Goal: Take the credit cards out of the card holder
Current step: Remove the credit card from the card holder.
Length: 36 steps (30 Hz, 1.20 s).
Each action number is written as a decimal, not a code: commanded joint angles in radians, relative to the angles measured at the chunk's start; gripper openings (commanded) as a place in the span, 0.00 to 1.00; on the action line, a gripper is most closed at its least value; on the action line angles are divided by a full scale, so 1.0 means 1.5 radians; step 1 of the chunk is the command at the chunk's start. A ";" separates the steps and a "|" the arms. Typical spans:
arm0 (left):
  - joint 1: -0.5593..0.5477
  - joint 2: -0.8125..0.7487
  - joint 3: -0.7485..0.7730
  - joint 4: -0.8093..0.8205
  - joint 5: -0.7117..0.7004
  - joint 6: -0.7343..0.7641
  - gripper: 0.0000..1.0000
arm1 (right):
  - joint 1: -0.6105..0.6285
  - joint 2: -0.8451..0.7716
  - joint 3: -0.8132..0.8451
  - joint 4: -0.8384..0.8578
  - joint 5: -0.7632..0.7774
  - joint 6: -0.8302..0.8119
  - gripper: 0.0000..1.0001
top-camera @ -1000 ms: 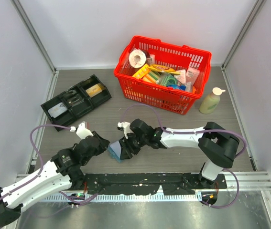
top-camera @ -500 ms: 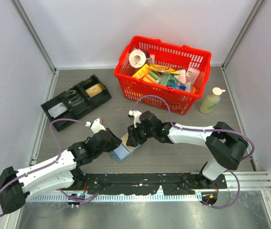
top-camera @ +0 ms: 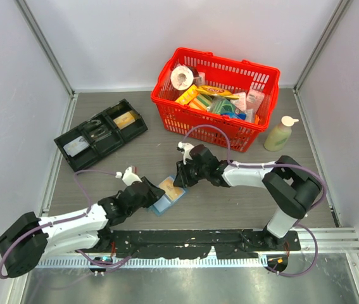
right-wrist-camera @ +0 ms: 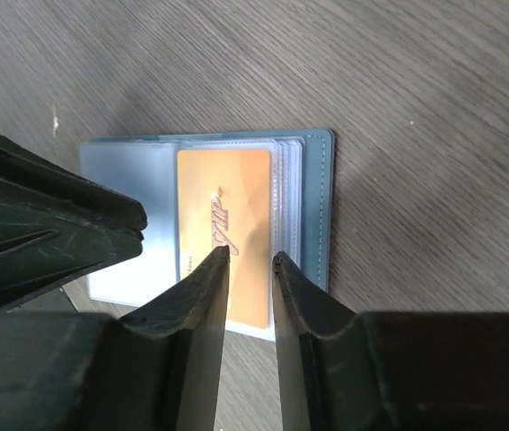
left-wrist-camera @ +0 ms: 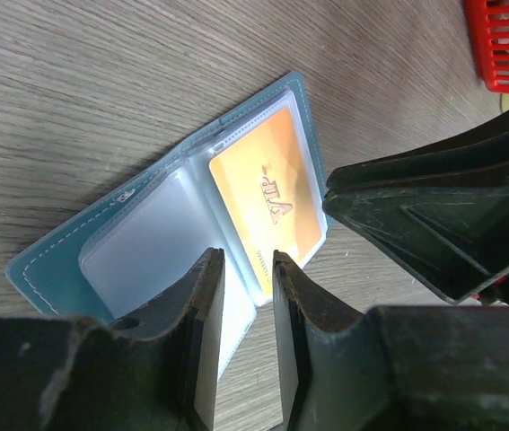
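Though tiny from above, the orange card (right-wrist-camera: 227,197) shows lettering close-up.

We see the card holder (left-wrist-camera: 52,269) as soft, matt teal material with a stitched edge; its inner pockets (left-wrist-camera: 142,247) are clear, glossy plastic. Inside it the orange credit card (left-wrist-camera: 267,193) looks smooth and slightly shiny. Under the card holder the desk (left-wrist-camera: 101,81) is matt wood grain. Over the card holder the left end effector (left-wrist-camera: 243,260) is scuffed, matt black hard plastic
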 commanded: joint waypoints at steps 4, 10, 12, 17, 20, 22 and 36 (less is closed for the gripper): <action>-0.002 0.027 -0.047 0.145 -0.006 -0.032 0.35 | -0.001 0.027 -0.026 0.049 -0.033 0.004 0.30; -0.003 0.057 -0.085 0.242 0.001 -0.047 0.36 | 0.000 0.033 -0.049 0.062 -0.053 0.017 0.27; -0.002 0.062 -0.086 0.248 0.001 -0.049 0.37 | 0.000 0.032 -0.056 0.066 -0.054 0.019 0.27; -0.001 0.059 -0.110 0.293 -0.004 -0.062 0.37 | 0.001 0.031 -0.061 0.066 -0.054 0.020 0.27; -0.002 0.048 -0.116 0.296 -0.005 -0.066 0.37 | 0.001 0.030 -0.063 0.067 -0.052 0.020 0.27; -0.002 0.041 -0.116 0.289 -0.004 -0.066 0.37 | 0.001 0.031 -0.064 0.067 -0.050 0.021 0.27; -0.001 0.068 -0.114 0.272 0.004 -0.116 0.39 | 0.001 0.030 -0.067 0.071 -0.050 0.023 0.27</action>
